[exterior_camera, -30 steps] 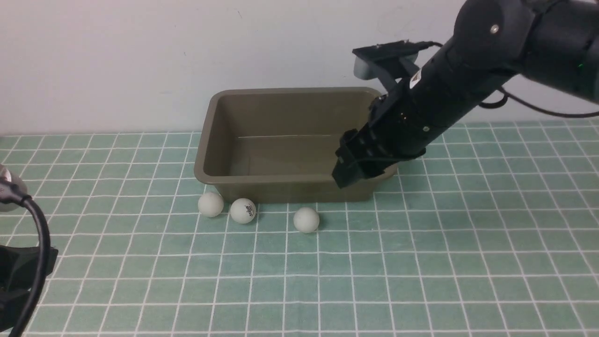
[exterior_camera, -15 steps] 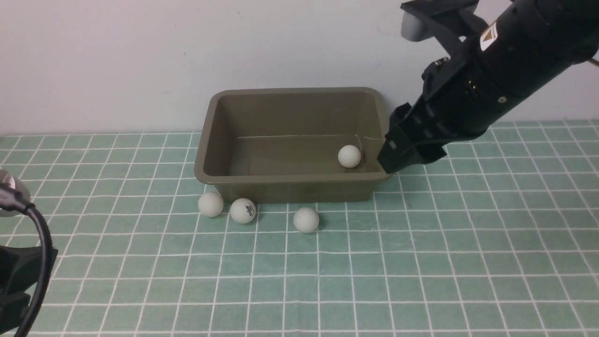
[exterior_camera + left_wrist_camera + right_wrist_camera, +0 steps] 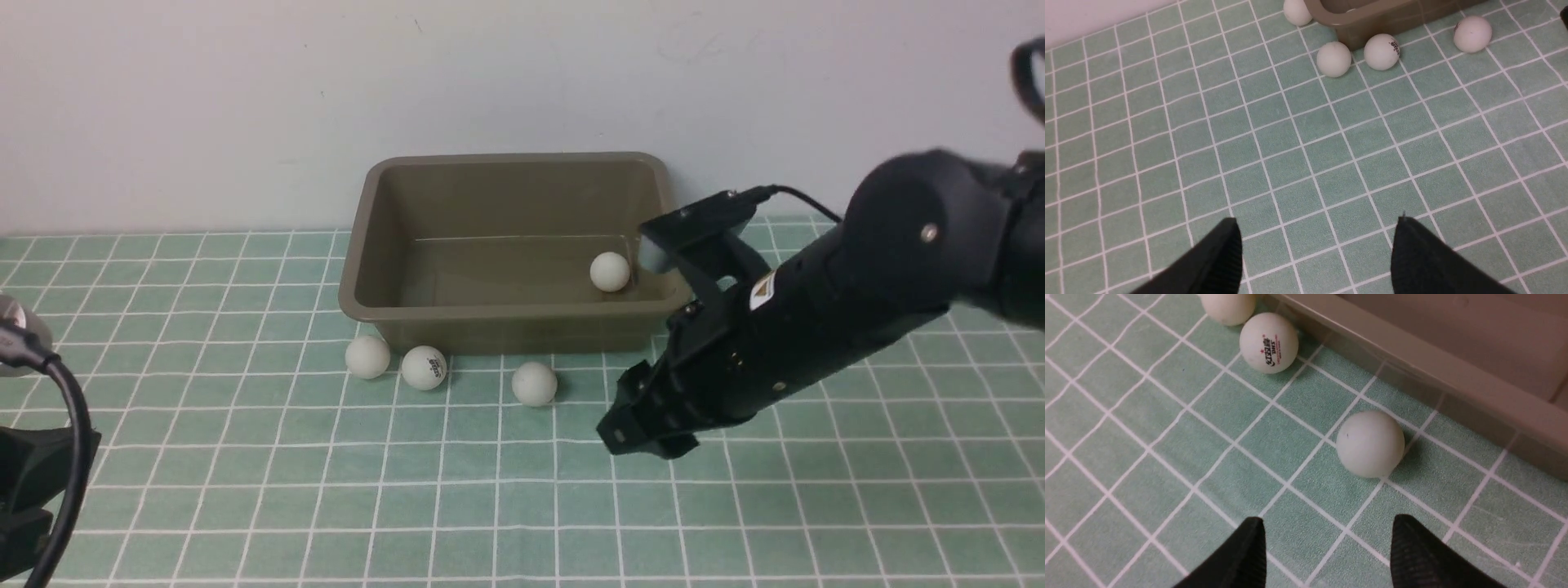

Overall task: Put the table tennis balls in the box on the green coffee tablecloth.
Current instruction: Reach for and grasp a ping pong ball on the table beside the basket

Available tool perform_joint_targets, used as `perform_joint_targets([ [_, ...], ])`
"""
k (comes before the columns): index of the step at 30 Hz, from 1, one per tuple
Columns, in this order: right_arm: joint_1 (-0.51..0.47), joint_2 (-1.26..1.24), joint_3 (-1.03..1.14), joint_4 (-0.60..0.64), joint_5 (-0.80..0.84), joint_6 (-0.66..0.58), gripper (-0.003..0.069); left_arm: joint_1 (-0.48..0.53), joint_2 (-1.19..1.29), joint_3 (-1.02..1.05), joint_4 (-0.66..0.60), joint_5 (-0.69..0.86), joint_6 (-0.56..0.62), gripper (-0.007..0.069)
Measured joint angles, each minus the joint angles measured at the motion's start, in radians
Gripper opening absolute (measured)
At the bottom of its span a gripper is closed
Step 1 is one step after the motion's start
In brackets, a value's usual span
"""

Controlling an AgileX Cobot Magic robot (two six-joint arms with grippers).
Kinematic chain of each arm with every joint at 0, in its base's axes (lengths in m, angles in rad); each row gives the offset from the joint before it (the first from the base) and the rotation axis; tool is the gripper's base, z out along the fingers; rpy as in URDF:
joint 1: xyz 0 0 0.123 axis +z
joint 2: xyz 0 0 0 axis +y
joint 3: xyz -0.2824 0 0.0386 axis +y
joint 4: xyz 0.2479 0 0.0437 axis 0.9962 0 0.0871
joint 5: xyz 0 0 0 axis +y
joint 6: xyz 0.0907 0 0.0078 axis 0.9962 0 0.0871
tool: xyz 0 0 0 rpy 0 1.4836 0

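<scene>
Table tennis balls (image 3: 424,367) are to be gathered one at a time, and the step in hand is judged to be the pick of the plain ball (image 3: 1370,443) by the right gripper (image 3: 1323,555). Its fingers (image 3: 1237,559) are parted with nothing between them, and they are poised over the green coffee tablecloth (image 3: 245,490), just short of that ball.

The plain ball lies a little off the midline between the fingers, so the gripper is best shifted sideways until the ball is centred, and only then lowered. The fingers should be brought down on either side of the ball's widest part and closed gently. A light, smooth ball is likely to be squirted out by an off-centre squeeze.

Little room is left between this ball and the wall of the box (image 3: 359,294), so the approach is better made from the open side. Further out, the logo ball (image 3: 1268,342) and a third ball (image 3: 367,356) lie close by the same wall and should not be nudged.

One ball (image 3: 610,271) is already inside the box, and another (image 3: 1297,10) rests beside the box's end. The left gripper (image 3: 1314,253) is kept well apart, its fingers spread and empty.
</scene>
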Motion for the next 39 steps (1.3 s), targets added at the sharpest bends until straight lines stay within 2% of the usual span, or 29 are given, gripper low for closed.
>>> perform_joint_targets([
  [21, 0.008, 0.061, 0.000, 0.030, -0.193, 0.001, 0.0348, 0.000, 0.000, 0.000, 0.001, -0.002, -0.001, 0.0440],
  [29, 0.079, 0.069, 0.000, 0.029, -0.204, 0.000, 0.0356, 0.000, 0.000, 0.000, 0.001, -0.004, -0.001, 0.0440],
  [35, 0.121, 0.064, 0.023, -0.028, -0.241, 0.000, 0.0357, 0.000, 0.000, 0.000, 0.001, -0.004, -0.001, 0.0440],
  [39, 0.121, 0.043, 0.176, -0.041, -0.402, 0.000, 0.0357, 0.000, 0.000, 0.000, 0.001, -0.004, -0.001, 0.0440],
])
